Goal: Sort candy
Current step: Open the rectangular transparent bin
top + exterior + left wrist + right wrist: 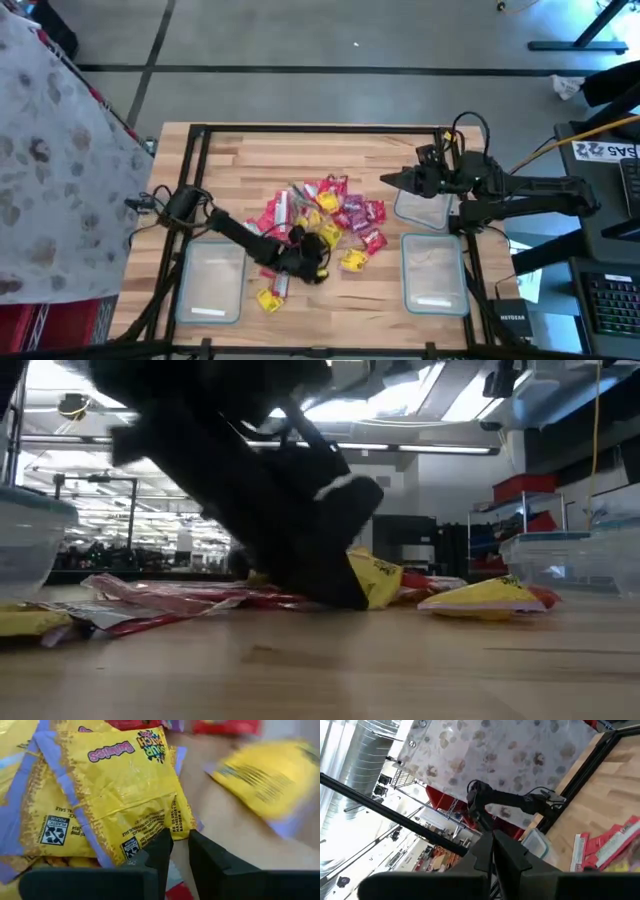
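Note:
The candy (pixel 325 215) lies as a heap of red, pink and yellow packets in the middle of the wooden table. My left gripper (pixel 305 262) is low at the heap's near edge, open just above a yellow packet (pixel 125 795). In the low view the gripper (pixel 335 585) reaches down to the tabletop beside that yellow packet (pixel 378 578). My right gripper (pixel 385 181) is shut on nothing, above the table right of the heap, and its fingers (pixel 493 842) meet. A single yellow packet (pixel 268 298) lies flat on the table nearer the front. My left gripper's two fingers are apart over the yellow packet at the packet's printed end seam, near one corner (pixel 176 829). The fingers slant down from the table's left. The rest of the packet spreads out ahead of the fingertips, over other yellow packets.
Three clear containers stand around the heap: one near left (pixel 210 282), one near right (pixel 433 272), one right of the heap under my right arm (pixel 425 208). A black frame (pixel 320 129) runs along the table's edges. Another yellow packet (pixel 485 598) lies right of the left gripper.

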Robot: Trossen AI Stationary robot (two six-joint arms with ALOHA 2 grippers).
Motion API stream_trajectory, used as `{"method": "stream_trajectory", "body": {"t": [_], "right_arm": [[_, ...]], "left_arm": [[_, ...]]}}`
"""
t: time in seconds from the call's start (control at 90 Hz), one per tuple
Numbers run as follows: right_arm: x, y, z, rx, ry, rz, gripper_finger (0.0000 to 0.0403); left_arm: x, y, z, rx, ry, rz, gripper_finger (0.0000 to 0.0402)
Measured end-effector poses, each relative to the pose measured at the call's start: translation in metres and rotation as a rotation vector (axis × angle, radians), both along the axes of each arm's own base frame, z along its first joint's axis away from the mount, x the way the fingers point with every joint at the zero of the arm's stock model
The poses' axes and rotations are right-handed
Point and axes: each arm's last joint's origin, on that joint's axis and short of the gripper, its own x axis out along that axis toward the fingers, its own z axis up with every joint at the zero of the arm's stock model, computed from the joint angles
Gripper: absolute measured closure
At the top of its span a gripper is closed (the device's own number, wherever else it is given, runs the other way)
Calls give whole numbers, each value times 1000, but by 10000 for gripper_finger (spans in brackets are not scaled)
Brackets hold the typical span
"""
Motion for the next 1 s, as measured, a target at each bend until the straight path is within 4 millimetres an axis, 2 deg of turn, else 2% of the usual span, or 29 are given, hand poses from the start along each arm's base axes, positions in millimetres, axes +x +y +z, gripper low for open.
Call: {"method": "stream_trajectory", "body": {"t": [0.189,0.3,0.378,0.511,0.589,0.678,0.767,0.889,1.0], "right_arm": [[0,12,-2,3,18,22,402],[-1,19,-2,2,18,37,402],[-1,22,-2,-17,19,42,402],[-1,25,-2,-37,16,22,402],[-1,25,-1,-44,13,3,402],[-1,24,-1,-54,10,-17,402],[-1,24,-1,-72,13,-49,402],[-1,22,-2,-90,19,-98,402],[-1,21,-2,-108,25,-118,402]], "left_arm": [[7,41,-1,23,20,63,348],[9,57,7,10,41,41,348],[7,62,23,-4,48,2,348],[-3,58,67,-108,22,-119,348],[-5,42,112,-230,-129,-233,348],[-20,11,140,-308,-171,-392,348],[-38,-28,139,-318,-97,-508,348],[-64,-79,131,-426,-70,-537,348],[-91,-116,103,-524,29,-500,348]]}}
